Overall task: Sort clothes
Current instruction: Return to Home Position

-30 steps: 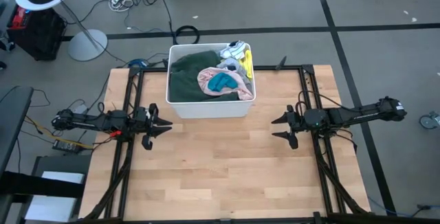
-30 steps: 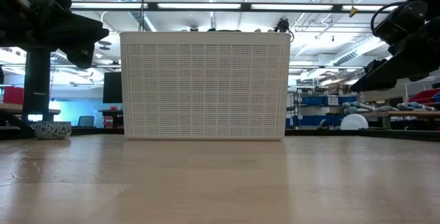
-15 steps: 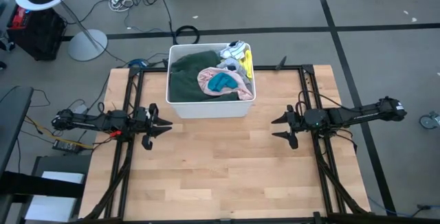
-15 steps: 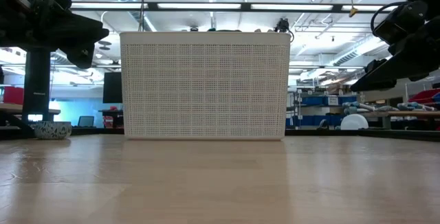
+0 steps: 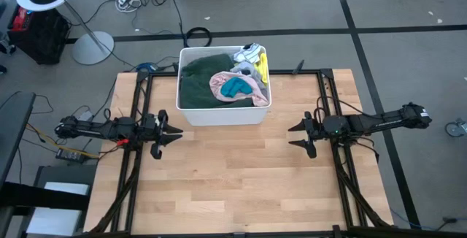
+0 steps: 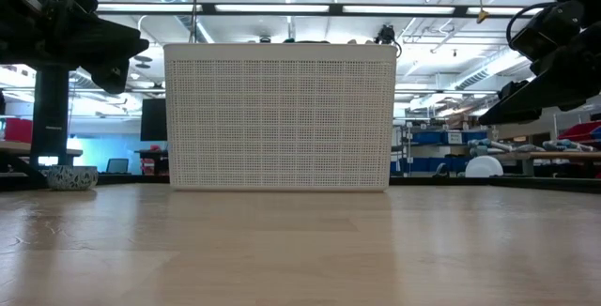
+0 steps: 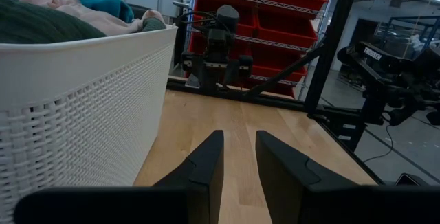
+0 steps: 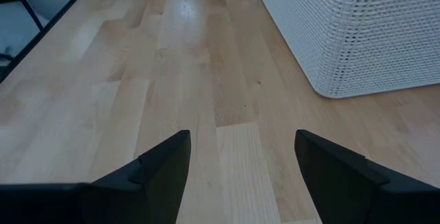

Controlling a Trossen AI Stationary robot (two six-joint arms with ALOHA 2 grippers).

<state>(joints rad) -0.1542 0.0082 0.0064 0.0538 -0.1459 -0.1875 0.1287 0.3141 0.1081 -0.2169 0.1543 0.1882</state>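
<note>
Since nothing is held by either arm, the clothes are all found piled inside the white bin, which stands at the far middle of the wooden table. In the high view a dark green garment is seen filling the left part of the bin. A pink piece is laid beside it, with a teal one resting on top. A yellow item is pressed against the right wall, and what appears to be a white patterned piece is tucked into the far right corner.

The left gripper is held low over the table's left side, just outside the bin's near left corner, pointing inward. Its fingers are parted by a narrow gap and nothing is clasped between them. From its wrist view the bin's woven wall is seen close by, with the teal and pink fabric showing above the rim.

The right gripper is held likewise over the table's right side, apart from the bin and pointing inward. Its fingers are spread wide and empty, with bare boards between them and a corner of the bin ahead.

In the low view the bin's perforated front is seen standing squarely on the tabletop, and both arms are raised clear of the surface at either side.
</note>
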